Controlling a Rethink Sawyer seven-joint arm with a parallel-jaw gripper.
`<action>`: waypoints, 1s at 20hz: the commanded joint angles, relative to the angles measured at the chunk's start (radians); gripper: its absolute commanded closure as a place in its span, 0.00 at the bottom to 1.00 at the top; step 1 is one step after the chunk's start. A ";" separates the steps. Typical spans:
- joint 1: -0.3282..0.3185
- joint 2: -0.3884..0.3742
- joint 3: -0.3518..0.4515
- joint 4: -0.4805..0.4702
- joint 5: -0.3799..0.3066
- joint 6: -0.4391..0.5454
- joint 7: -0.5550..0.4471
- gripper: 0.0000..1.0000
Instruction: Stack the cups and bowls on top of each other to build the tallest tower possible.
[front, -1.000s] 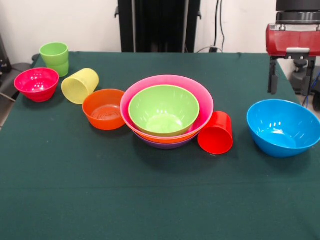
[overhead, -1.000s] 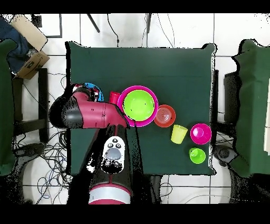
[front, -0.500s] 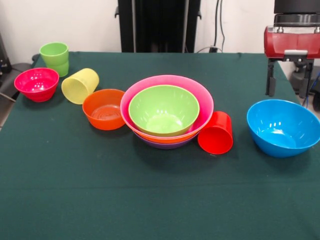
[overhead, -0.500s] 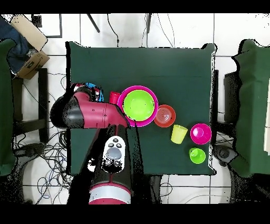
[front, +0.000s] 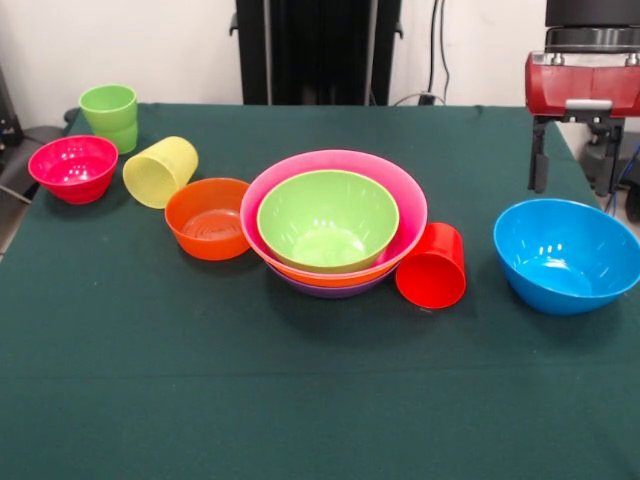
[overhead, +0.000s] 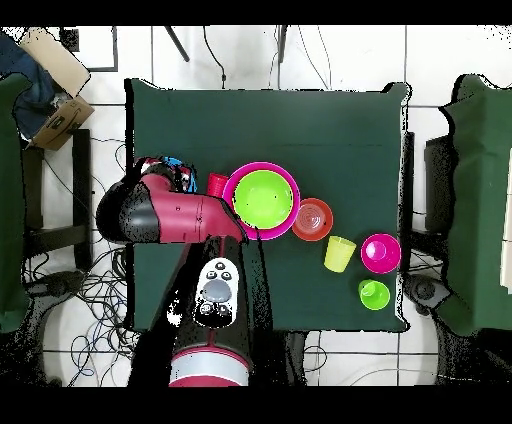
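The tower (front: 333, 220) is a nested pile at mid-table: purple, orange and pink rims with a lime-green bowl innermost. A red cup (front: 432, 265) lies on its side against the tower's right. Left of the tower stands a small orange bowl (front: 207, 217). Beyond it are a tipped yellow cup (front: 160, 171), a magenta bowl (front: 73, 167) and an upright green cup (front: 109, 115). The blue bowl (front: 567, 255) sits alone at the right. My gripper (front: 575, 170) hangs open and empty just above and behind it. In the overhead view the arm (overhead: 180, 215) covers most of the blue bowl (overhead: 176, 164).
The green table (front: 300, 400) has bare cloth across its whole front half. Its right edge runs close past the blue bowl. Overhead, a cardboard box (overhead: 55, 80) sits off the table's corner, and green-draped tables (overhead: 480, 200) flank the table.
In the front view my gripper has drifted slightly left above the blue bowl. The cups, the bowls and the tower have not moved.
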 joint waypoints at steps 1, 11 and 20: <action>-0.023 0.044 0.056 0.059 -0.058 -0.009 0.099 0.00; -0.020 0.068 0.053 0.059 -0.101 -0.071 0.081 0.00; 0.019 0.113 0.013 0.066 -0.092 -0.203 0.145 0.00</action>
